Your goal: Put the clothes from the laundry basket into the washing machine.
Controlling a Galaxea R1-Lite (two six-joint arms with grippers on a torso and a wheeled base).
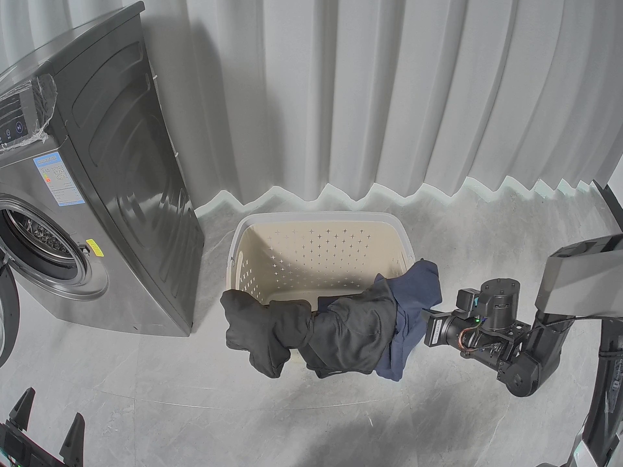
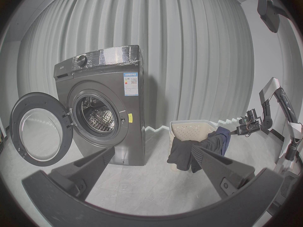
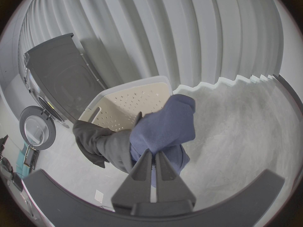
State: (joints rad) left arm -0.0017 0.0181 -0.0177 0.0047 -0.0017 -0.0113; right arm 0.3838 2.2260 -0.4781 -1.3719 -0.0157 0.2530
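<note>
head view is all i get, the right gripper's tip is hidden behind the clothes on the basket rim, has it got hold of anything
Observer: Yes. In the right wrist view the right gripper is shut on a fold of the blue garment.
Operator: ok and the washer door, i only see a sliver of it, is it open
Observer: The left wrist view shows the washing machine with its door swung wide open to one side, clear of the opening.
Operator: anything in the drum
Observer: The part of the drum that the left wrist view shows is bare metal, with no clothes visible in it.
</note>
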